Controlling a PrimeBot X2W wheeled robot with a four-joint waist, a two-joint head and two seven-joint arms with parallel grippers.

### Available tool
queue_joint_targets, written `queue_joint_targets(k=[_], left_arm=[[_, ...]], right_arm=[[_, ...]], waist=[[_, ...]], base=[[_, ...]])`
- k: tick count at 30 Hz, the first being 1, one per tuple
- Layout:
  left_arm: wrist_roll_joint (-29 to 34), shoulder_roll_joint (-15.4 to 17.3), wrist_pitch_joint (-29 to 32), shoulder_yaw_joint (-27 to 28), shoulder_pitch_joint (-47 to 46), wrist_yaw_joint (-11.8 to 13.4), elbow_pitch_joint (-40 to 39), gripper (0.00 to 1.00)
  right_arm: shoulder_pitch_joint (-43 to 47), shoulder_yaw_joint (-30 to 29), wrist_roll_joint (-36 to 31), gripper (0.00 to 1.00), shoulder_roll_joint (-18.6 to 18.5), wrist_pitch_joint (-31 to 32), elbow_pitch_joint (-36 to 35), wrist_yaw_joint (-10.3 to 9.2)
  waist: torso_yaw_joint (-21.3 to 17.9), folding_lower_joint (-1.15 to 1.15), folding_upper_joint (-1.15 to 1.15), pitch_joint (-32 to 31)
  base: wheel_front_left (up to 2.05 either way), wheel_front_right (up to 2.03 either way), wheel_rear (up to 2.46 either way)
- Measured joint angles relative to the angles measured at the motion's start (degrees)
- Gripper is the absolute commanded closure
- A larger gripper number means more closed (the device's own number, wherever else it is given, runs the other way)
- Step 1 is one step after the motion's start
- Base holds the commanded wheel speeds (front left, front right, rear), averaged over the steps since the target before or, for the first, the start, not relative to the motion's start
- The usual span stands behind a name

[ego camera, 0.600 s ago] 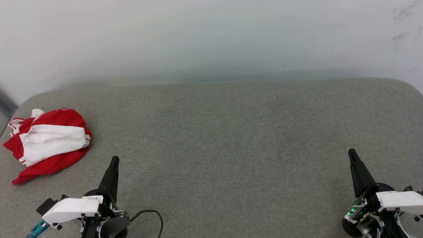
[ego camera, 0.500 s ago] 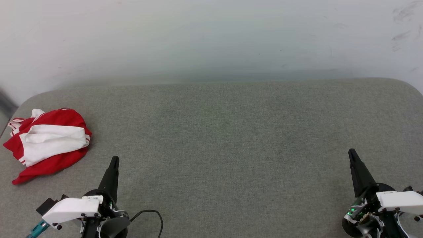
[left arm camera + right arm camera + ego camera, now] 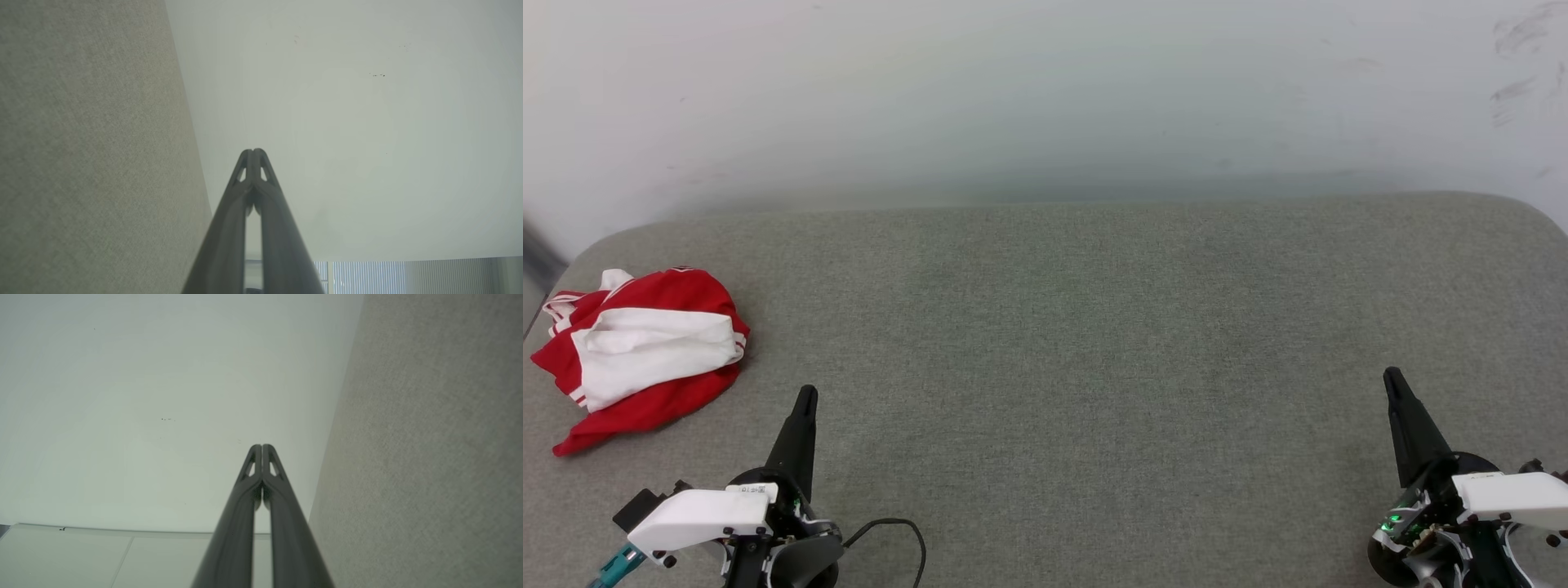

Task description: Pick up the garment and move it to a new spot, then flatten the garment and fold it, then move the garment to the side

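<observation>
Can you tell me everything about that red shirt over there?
The shirt is soft-looking red cloth with a white part draped across it and red-and-white striped trim. It lies crumpled in a loose heap, not folded, at the left end of the grey table. Only the table touches it; the left gripper is apart from it.

Soft, even light lies over the grey fabric surface (image 3: 1094, 343), with only a faint shadow beside the shirt (image 3: 645, 351). The wall (image 3: 1045, 98) looks hazy, washed with pale colour bands.
</observation>
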Motion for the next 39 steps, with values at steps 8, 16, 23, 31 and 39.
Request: queue_joint_targets(k=[8, 16, 23, 31, 39], left_arm=[[0.0, 0.0, 0.0, 0.0, 0.0, 0.0, 0.0, 1.0], [0.0, 0.0, 0.0, 0.0, 0.0, 0.0, 0.0, 1.0], [-0.01, -0.21, -0.12, -0.3, 1.74, 0.01, 2.01, 0.0], [1.24, -0.26, -2.77, -1.02, 2.84, 0.01, 1.51, 0.0], [3.66, -0.25, -4.83, -0.29, 3.4, 0.01, 1.0, 0.0]], right_arm=[[0.0, 0.0, 0.0, 1.0, 0.0, 0.0, 0.0, 0.0], [0.0, 0.0, 0.0, 1.0, 0.0, 0.0, 0.0, 0.0], [1.9, 0.05, -0.01, 0.0, 0.03, 0.0, 1.93, 0.0], [2.75, 0.97, -2.74, 0.0, 0.04, -2.69, 1.64, -0.01], [3.24, -0.1, -8.2, 0.0, 0.07, -4.69, 0.86, -0.01]], waist=[[0.0, 0.0, 0.0, 0.0], [0.0, 0.0, 0.0, 0.0], [0.0, 0.0, 0.0, 0.0], [-0.08, 0.01, 0.0, 0.09], [-0.1, 0.01, 0.0, 0.13]], base=[[0.0, 0.0, 0.0], [0.0, 0.0, 0.0], [0.0, 0.0, 0.0], [0.0, 0.0, 0.0], [0.0, 0.0, 0.0]])
